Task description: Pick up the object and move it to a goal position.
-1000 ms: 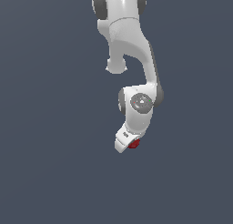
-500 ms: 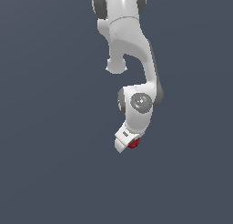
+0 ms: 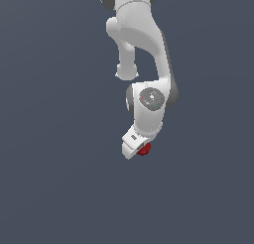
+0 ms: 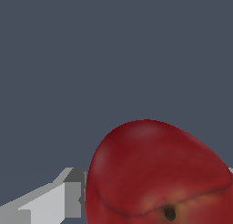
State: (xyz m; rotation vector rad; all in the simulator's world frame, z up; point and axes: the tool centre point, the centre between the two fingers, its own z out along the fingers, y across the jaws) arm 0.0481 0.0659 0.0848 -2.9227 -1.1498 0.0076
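The object (image 3: 144, 149) is a small dark-red, roundish item held at the tip of my white gripper (image 3: 139, 151), low in the middle of the exterior view. In the wrist view the object (image 4: 157, 173) fills the near field, and a grey-white finger (image 4: 45, 205) presses against its side. The other finger is almost wholly hidden behind the object. The gripper is shut on the object and holds it off any surface.
The white arm (image 3: 144, 44) comes down from the top of the exterior view, above the gripper. Only a plain dark grey-blue background shows around it.
The gripper, still holding the object, has moved slightly up in the exterior view. The grip has not changed.
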